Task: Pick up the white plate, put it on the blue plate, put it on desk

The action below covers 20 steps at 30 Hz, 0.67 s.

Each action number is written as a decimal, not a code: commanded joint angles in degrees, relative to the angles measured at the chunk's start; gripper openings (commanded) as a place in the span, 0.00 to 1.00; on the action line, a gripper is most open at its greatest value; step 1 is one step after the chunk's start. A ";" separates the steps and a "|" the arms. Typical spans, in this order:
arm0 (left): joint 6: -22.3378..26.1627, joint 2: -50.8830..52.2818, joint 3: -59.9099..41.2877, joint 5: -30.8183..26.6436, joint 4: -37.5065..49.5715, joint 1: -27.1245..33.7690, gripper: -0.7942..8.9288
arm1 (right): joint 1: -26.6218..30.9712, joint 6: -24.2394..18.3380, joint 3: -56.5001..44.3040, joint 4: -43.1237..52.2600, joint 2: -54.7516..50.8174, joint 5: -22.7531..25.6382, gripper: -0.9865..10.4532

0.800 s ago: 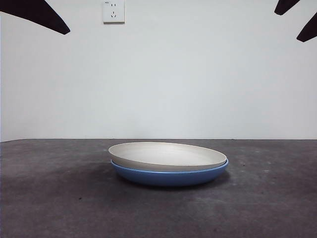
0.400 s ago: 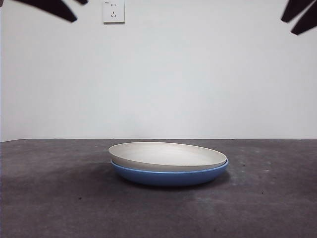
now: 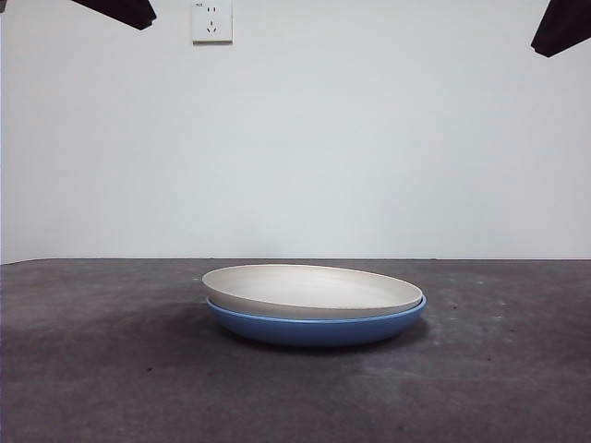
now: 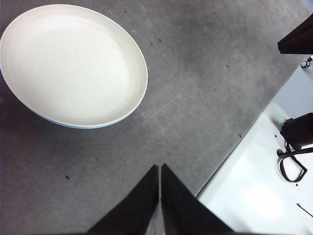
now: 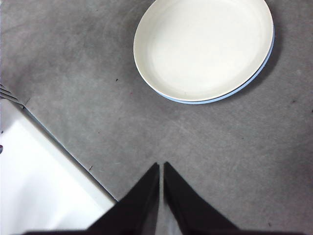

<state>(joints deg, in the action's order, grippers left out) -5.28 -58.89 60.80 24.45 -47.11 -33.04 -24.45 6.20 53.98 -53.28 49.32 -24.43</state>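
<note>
The white plate (image 3: 309, 288) rests nested inside the blue plate (image 3: 314, 328) on the desk (image 3: 111, 369), near the middle. In the left wrist view the white plate (image 4: 71, 63) shows with a thin blue rim (image 4: 73, 126) under it. The right wrist view shows the same stack (image 5: 203, 46), with the blue rim (image 5: 254, 76) peeking out. My left gripper (image 4: 160, 169) is shut and empty, high above the desk and away from the plates. My right gripper (image 5: 161, 166) is shut and empty, also high and apart from them. In the front view both arms show only as black tips at the top corners.
A white wall with a socket (image 3: 211, 20) stands behind the desk. The desk edge and a white surface beyond it show in the left wrist view (image 4: 254, 186) and the right wrist view (image 5: 39, 186).
Both grippers have closed in the front view; less of each black tip shows. The plates have not moved.
</note>
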 commanded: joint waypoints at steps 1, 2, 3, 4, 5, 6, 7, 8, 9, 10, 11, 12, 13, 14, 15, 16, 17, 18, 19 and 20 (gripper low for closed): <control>0.11 -0.26 0.52 0.48 0.42 -0.46 0.09 | -0.44 -0.68 1.16 0.59 0.37 -0.11 0.09; 0.11 -0.26 0.52 0.48 0.42 -0.46 0.09 | -0.44 -0.68 1.16 0.59 0.37 -0.11 0.09; 0.11 -0.26 0.52 0.48 0.42 -0.46 0.09 | -0.44 -0.68 1.16 0.59 0.37 -0.11 0.09; 0.11 -0.26 0.52 0.48 0.42 -0.46 0.09 | -0.44 -0.68 1.16 0.61 0.37 -0.11 0.09; 0.11 -0.26 0.52 0.48 0.42 -0.46 0.09 | -0.44 -0.68 1.16 0.61 0.37 -0.11 0.09; 0.11 -0.26 0.52 0.48 0.42 -0.46 0.09 | -0.44 -0.68 1.16 0.59 0.37 -0.09 0.09; 0.11 -0.26 0.52 0.48 0.42 -0.46 0.09 | -0.44 -0.68 1.16 0.61 0.37 -0.11 0.09; 0.11 -0.26 0.52 0.48 0.42 -0.46 0.09 | -0.44 -0.68 1.16 0.59 0.37 -0.09 0.09; 0.11 -0.26 0.52 0.48 0.42 -0.46 0.09 | -0.44 -0.68 1.16 0.61 0.37 -0.09 0.09; 0.11 -0.26 0.52 0.48 0.42 -0.46 0.09 | -0.44 -0.68 1.16 0.59 0.37 -0.11 0.09; 0.11 -0.26 0.52 0.48 0.42 -0.46 0.09 | -0.44 -0.68 1.16 0.59 0.37 -0.11 0.09; 0.11 -0.26 0.52 0.48 0.42 -0.46 0.09 | -0.44 -0.68 1.16 0.59 0.37 -0.11 0.09; 0.11 -0.26 0.52 0.48 0.33 -0.46 0.09 | -0.44 -0.68 1.16 0.59 0.37 -0.11 0.09; 0.11 -0.26 0.52 0.48 0.28 -0.46 0.09 | -0.44 -0.68 1.16 0.61 0.37 -0.11 0.09; 0.11 -0.11 0.52 0.48 0.35 -0.46 0.09 | -0.44 -0.68 1.16 0.61 0.37 -0.11 0.09; 0.11 0.22 0.52 0.48 0.37 -0.46 0.09 | -0.44 -0.68 1.16 0.59 0.37 -0.11 0.09; 0.15 0.63 0.52 0.48 0.37 -0.39 0.09 | -0.44 -0.68 1.16 0.59 0.37 -0.11 0.09; 0.48 1.25 0.52 0.48 0.26 -0.26 0.09 | -0.44 -0.68 1.16 0.59 0.37 -0.11 0.09; 3.32 2.03 0.52 0.07 0.48 0.20 0.09 | -0.44 -0.68 1.16 0.59 0.37 -0.11 0.09; 4.96 2.95 0.52 -0.28 1.22 0.87 0.09 | -0.44 -0.68 1.16 0.61 0.37 -0.11 0.09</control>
<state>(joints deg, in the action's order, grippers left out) -3.88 -56.64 60.77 24.29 -46.92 -32.34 -24.45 6.20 53.98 -53.25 49.32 -24.43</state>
